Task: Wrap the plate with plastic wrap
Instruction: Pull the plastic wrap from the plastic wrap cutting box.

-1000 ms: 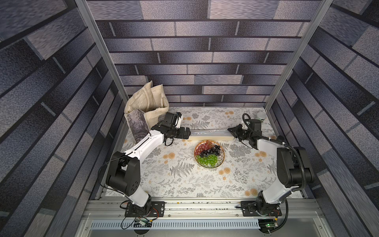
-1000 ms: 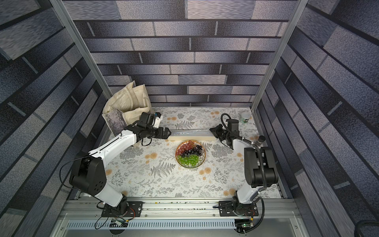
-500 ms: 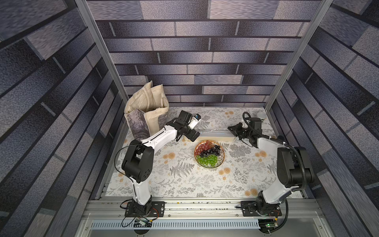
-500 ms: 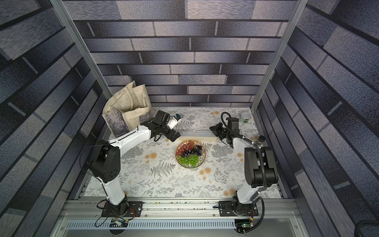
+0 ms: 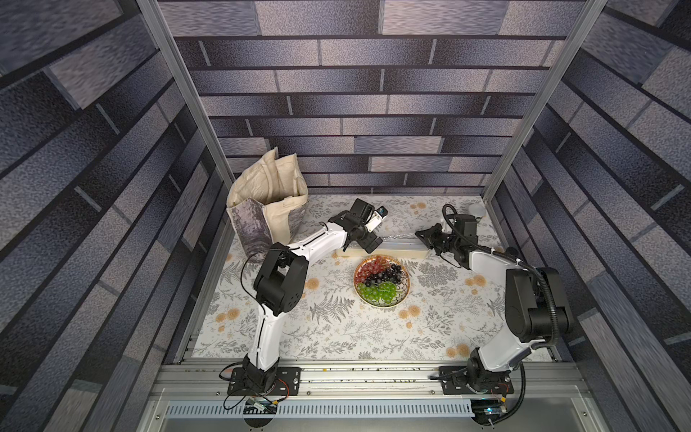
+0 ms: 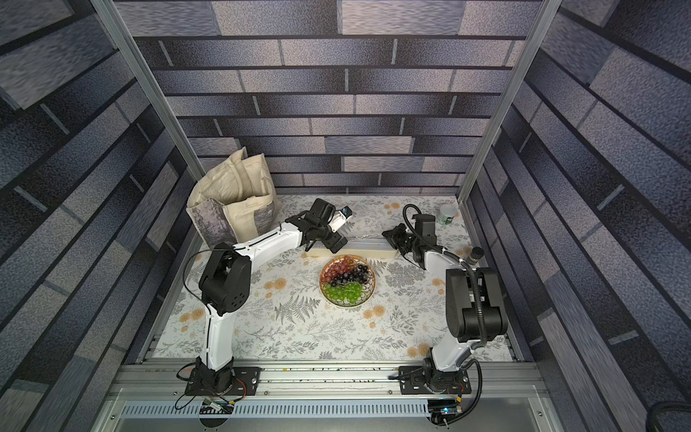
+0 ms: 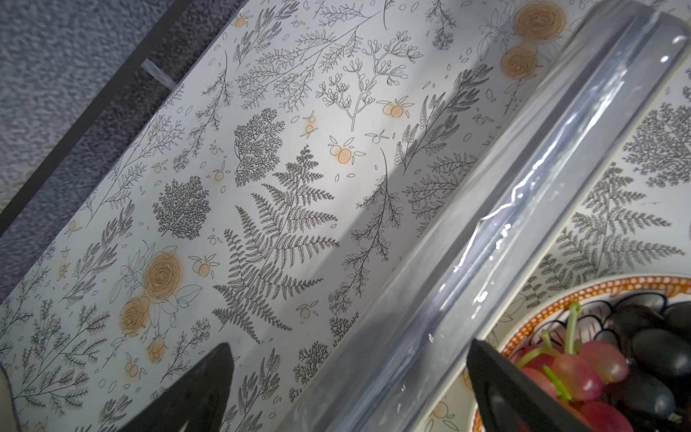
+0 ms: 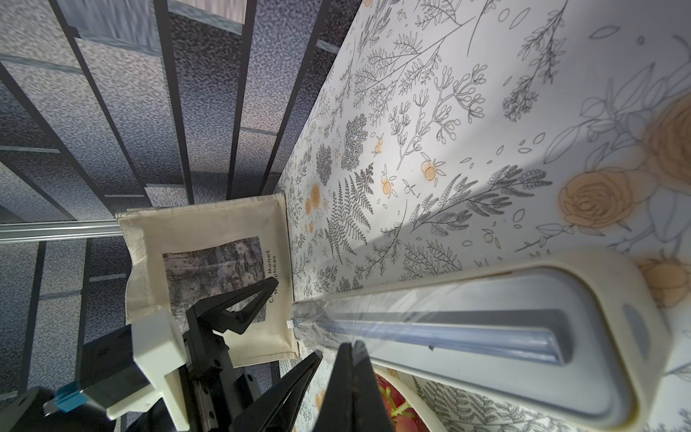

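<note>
Among the things carried on the tabletop [image 5: 336, 329] are the long box [image 5: 404, 250] and, just nearer, the plate [image 5: 407, 286]. The left pincer [image 7: 347, 346] is spread apart astride the box's left end. The right pincer [image 8: 347, 351] is clamped on the wrap [image 8: 325, 318], judged light, limp and clingy, best taken by its free edge.

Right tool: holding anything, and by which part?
Yes: the right tool is shut on the plastic wrap, pinching its loose edge above the dispenser. The left tool is open and holds nothing.
</note>
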Robot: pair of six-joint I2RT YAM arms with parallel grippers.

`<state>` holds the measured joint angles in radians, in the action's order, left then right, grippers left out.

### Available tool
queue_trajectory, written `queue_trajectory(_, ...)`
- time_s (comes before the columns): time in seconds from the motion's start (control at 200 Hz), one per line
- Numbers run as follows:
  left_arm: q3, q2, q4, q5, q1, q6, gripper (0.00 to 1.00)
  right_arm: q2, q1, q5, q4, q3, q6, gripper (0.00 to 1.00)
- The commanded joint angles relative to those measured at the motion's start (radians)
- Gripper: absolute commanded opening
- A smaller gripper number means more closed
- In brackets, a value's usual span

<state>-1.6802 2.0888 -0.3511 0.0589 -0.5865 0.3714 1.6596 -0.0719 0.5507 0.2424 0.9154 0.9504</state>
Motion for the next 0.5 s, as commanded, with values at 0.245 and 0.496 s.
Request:
queue_trajectory(0.245,0.016,0.010,0.003,-0.112,0.002,0.074,1.00,-0.027,0.001,-0.005,-0.014,0.025,-0.006,0.00)
queue_trajectory(0.496,0.079,-0.023,0.016,-0.135,0.016,0.115,1.00,-0.030,0.000,-0.011,-0.027,0.028,-0.011,0.00)
